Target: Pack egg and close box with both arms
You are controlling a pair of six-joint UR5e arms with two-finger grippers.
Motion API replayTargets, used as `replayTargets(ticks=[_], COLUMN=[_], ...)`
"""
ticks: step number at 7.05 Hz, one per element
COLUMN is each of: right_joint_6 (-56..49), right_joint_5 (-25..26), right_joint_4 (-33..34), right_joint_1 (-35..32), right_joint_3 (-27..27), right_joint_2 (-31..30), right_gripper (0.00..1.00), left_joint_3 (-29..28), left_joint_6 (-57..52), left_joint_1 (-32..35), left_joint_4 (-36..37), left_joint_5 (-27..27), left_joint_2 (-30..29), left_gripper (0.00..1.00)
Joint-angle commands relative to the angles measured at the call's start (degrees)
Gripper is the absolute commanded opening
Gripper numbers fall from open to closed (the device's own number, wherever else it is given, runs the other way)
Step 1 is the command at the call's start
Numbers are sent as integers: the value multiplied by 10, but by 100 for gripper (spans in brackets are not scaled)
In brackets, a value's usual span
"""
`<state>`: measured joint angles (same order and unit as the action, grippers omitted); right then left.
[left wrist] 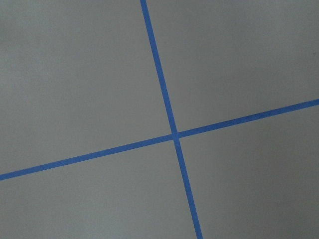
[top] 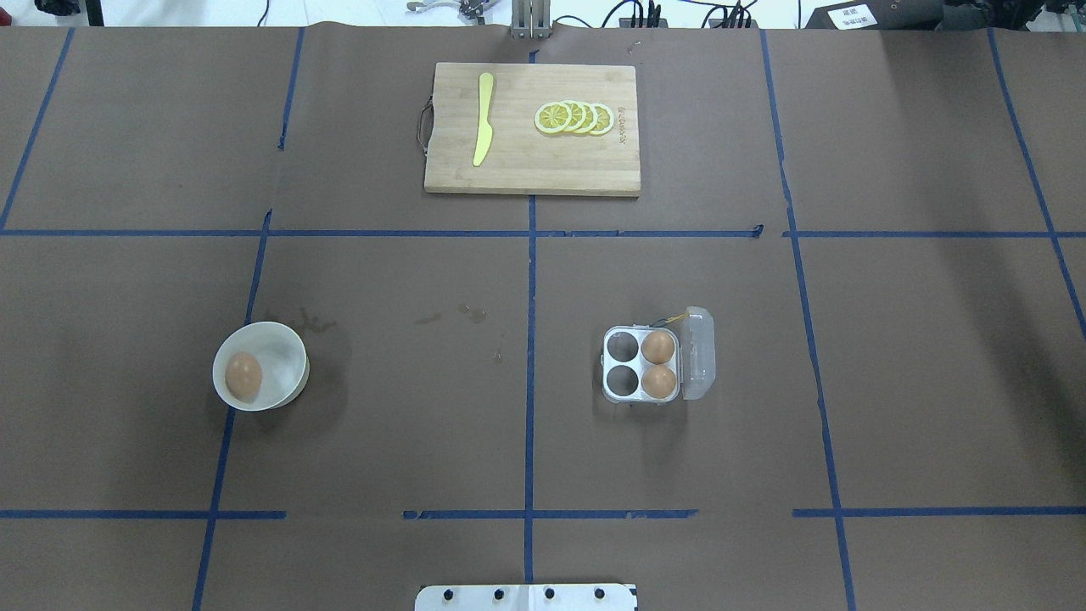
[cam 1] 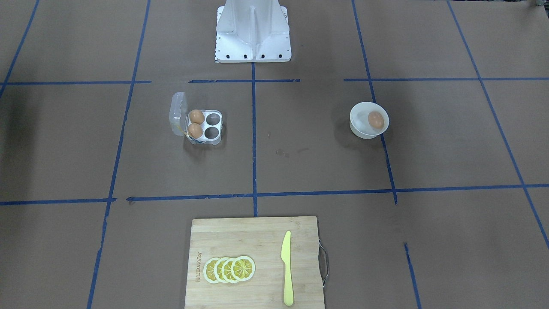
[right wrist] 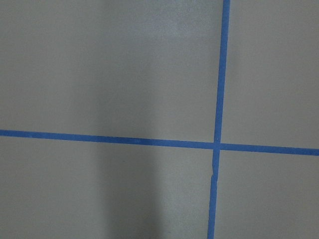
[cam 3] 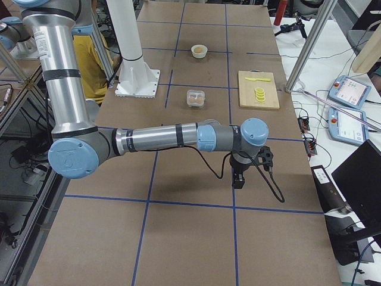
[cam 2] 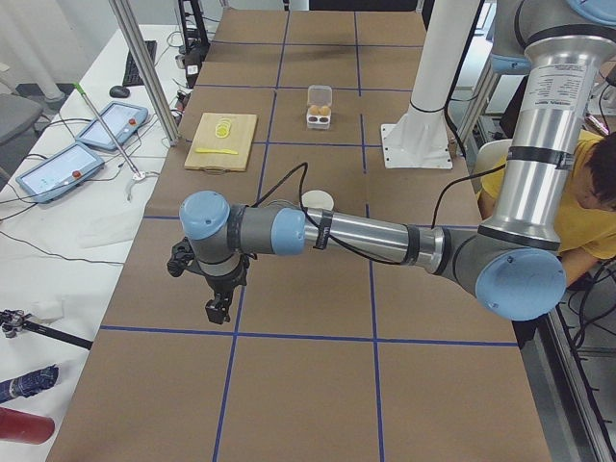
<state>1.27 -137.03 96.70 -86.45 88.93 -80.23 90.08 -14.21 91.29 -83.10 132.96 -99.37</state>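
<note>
The egg lies in a round white bowl; it also shows in the overhead view. The box stands open, its clear lid tipped back, with two brown eggs in the two cells nearest the lid and two cells empty; it shows overhead too. My left gripper hangs above the table far out to my left, seen only in the exterior left view. My right gripper hangs far out to my right, seen only in the exterior right view. I cannot tell whether either is open or shut.
A wooden cutting board with lemon slices and a yellow knife lies at the far middle of the table. The robot's white base stands at the near edge. Both wrist views show only brown table and blue tape lines.
</note>
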Motion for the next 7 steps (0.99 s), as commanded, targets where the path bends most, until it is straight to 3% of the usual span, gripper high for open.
replayTargets(ticks=[1,3,4,6,7], right_joint_6=[0,0,0,0,0], right_joint_5=[-1,-1,-1,-2,-2], right_joint_4=[0,-1,-1,-1,-1], right_joint_1=[5,10,14,16,17], right_joint_3=[0,2,5,7,6], right_joint_2=[-1,-1,-1,1,0], right_gripper=[100,100,100,100,100], left_joint_3=[-4,-3,4,1,-2], left_joint_6=[2,23,23,23,23], left_joint_1=[-1,-10,-29,-32,-39], left_joint_4=[-42,-59,-62,-68,-109], left_joint_5=[-24,-37,-73,-68,-67], left_joint_2=[-2,-2,3,4,4], left_gripper=[100,100,100,100,100])
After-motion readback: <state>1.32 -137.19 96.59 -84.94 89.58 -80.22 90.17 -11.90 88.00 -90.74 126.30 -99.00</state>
